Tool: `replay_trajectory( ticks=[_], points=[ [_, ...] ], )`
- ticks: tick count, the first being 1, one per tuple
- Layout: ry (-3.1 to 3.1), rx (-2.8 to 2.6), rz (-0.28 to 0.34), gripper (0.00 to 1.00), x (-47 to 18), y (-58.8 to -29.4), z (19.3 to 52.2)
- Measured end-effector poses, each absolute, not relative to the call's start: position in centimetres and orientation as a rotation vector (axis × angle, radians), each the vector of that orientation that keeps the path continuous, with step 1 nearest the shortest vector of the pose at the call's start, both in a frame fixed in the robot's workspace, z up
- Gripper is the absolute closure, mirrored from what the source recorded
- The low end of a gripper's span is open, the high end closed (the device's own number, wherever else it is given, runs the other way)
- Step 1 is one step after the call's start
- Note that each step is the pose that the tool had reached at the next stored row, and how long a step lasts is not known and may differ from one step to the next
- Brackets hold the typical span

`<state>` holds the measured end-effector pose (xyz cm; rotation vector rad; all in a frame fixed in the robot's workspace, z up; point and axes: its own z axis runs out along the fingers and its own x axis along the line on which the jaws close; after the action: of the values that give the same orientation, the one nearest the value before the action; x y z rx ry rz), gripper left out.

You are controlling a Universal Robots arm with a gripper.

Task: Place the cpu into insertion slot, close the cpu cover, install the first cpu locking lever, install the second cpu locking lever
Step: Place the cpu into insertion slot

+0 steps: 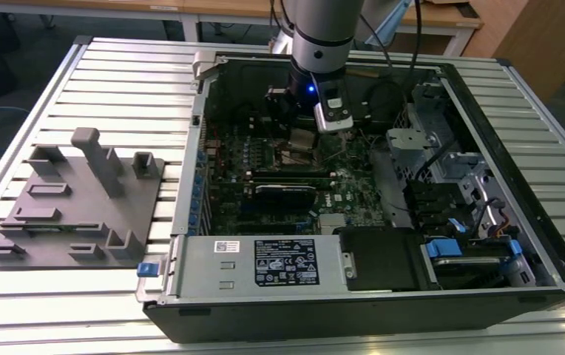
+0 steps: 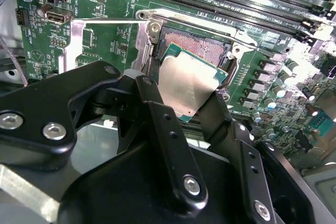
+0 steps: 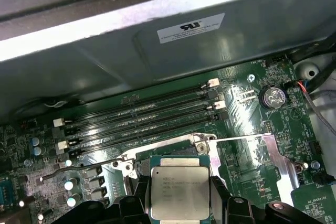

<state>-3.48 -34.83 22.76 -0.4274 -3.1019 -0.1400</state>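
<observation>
The cpu [image 2: 189,80] is pinched by its edges in the gripper [image 2: 184,103] and held tilted just over the slot [image 2: 197,45], whose cover [image 2: 71,40] is swung back, seemingly to leave it clear.

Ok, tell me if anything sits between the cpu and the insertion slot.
Nothing visible does. The cpu, clamped in the jaws, hangs tilted over the insertion slot, whose pin field lies bare; the cpu cover is swung open, off to one side.
</observation>
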Motion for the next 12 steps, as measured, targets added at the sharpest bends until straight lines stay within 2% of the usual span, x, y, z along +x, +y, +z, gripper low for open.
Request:
replay_trajectory(
  ticks=[12],
  points=[
    [-3.078,-0.602,-0.141,0.46,-3.48,-34.83,22.73]
  ],
)
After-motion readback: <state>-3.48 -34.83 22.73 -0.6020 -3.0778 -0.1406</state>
